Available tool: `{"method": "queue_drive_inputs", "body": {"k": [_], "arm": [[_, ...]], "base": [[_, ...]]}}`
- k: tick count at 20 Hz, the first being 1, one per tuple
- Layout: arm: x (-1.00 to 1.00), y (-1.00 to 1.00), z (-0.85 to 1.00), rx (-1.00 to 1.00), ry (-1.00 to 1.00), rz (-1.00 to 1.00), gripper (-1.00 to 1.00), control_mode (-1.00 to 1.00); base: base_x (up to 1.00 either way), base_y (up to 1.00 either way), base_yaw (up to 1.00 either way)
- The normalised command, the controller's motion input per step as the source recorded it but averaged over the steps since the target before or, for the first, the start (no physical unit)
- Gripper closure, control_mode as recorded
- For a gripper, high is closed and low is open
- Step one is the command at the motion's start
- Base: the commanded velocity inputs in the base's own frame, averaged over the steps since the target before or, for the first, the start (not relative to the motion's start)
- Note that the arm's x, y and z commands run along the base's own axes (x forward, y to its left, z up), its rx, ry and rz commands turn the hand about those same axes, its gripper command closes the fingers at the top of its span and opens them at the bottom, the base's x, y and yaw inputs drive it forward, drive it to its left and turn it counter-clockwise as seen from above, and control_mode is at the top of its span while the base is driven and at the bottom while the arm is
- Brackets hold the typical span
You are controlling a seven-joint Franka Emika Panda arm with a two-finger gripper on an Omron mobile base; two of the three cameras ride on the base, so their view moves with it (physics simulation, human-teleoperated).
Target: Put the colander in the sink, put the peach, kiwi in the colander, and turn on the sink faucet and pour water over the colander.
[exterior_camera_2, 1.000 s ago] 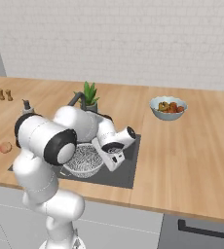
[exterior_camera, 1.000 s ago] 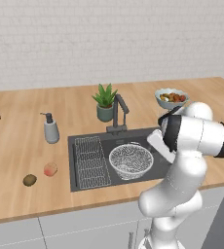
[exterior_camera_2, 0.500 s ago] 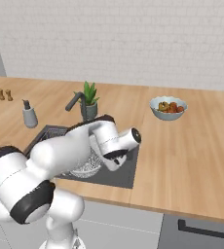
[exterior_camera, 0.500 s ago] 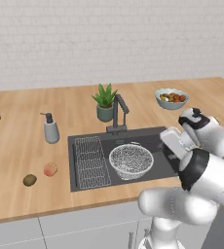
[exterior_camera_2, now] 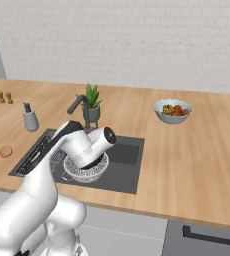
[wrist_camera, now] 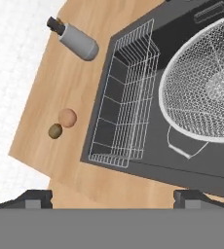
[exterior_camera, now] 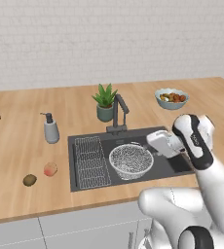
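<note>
Since the colander (exterior_camera: 130,161) already sits inside the sink (exterior_camera: 80,182), right of centre in the left base view with the wire rack (exterior_camera: 89,161) beside it on the left, the fruit looks like the next concern. The peach (exterior_camera: 49,169) and the kiwi (exterior_camera: 29,180) lie on the wooden counter (exterior_camera: 26,141) at the left of that frame, the two just beside each other with the kiwi nearer the front edge. In the hand view they appear at middle left, the kiwi just below and left of the peach, on the far side of the rack from the colander. The soap bottle (exterior_camera: 51,131) stands further back, well apart from them.

The gripper (wrist_camera: 112,198) is empty, its two dark tips spread wide at the bottom corners of the hand view, above the sink's front edge. In the left base view the hand sits just right of the colander.

Both fruits are probably light and firm enough for a modest squeeze, but round, so they may roll if nudged sideways. The peach likely bruises under hard pressure; a hold across its widest part seems safest. The kiwi's dull skin should give some friction; closing across its narrow middle would suit the egg shape. Because they are so close, coming down on one may bump the other.

The sink faucet (exterior_camera: 119,113) stands behind the basin, with no stream visible.
</note>
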Motion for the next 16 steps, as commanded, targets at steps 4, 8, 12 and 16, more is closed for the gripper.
{"method": "queue_drive_inputs", "body": {"k": [4,8,12,16], "arm": [[-0.4,1.0,0.56,-0.05,-0.1,0.07,-1.0,-1.0],[-0.29,1.0,0.46,-0.05,0.0,0.0,-1.0,-1.0],[-0.12,1.0,0.37,-0.18,0.01,0.03,-1.0,-1.0],[-0.02,1.0,0.28,-0.23,0.03,0.04,-1.0,-1.0]], "base": [[0.0,0.0,0.0],[0.0,0.0,0.0],[0.0,0.0,0.0],[0.0,0.0,0.0]]}}
